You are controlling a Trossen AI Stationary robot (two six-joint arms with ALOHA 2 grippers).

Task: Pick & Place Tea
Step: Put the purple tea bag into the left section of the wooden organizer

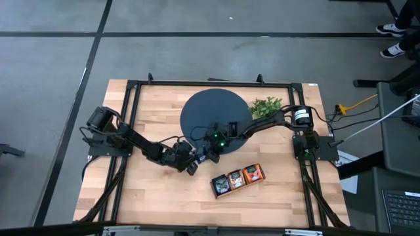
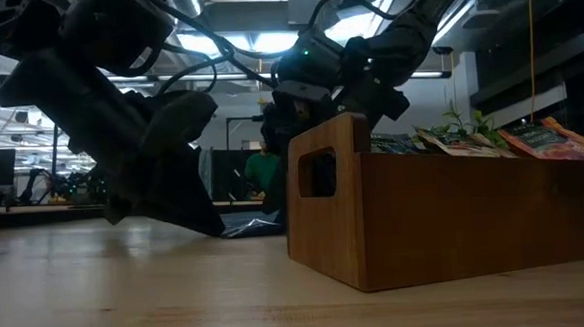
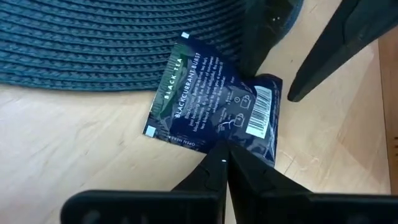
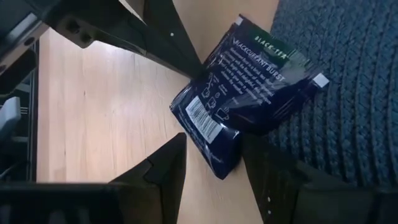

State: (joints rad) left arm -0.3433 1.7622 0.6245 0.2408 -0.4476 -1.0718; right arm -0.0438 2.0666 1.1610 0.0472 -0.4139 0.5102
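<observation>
Down at the front of the wooden bench sits a narrow wooden tray with three parts. Each part holds tea sachets: dark ones, then beige, then orange-red. In the low view the tray's end wall has a handle hole, and sachet tops poke up over its side.

Just behind the tray, both arms meet over one dark navy black tea sachet. It lies partly on the bare wood and partly on the edge of the round dark woven mat. Its label reads "Blackcurrant Burst" and it has a white barcode near one end.

The left gripper reaches in from the left. Its fingers are clenched tight together, with their tips at the near edge of the sachet. It is hard to tell if they pinch it.

The right gripper comes from the right. Its fingers are spread apart, one on each side of the barcode end of the sachet.

Farther back, a leafy green plant lies beside the mat. Beyond the bench, a person's shoes stand on the gray floor.
</observation>
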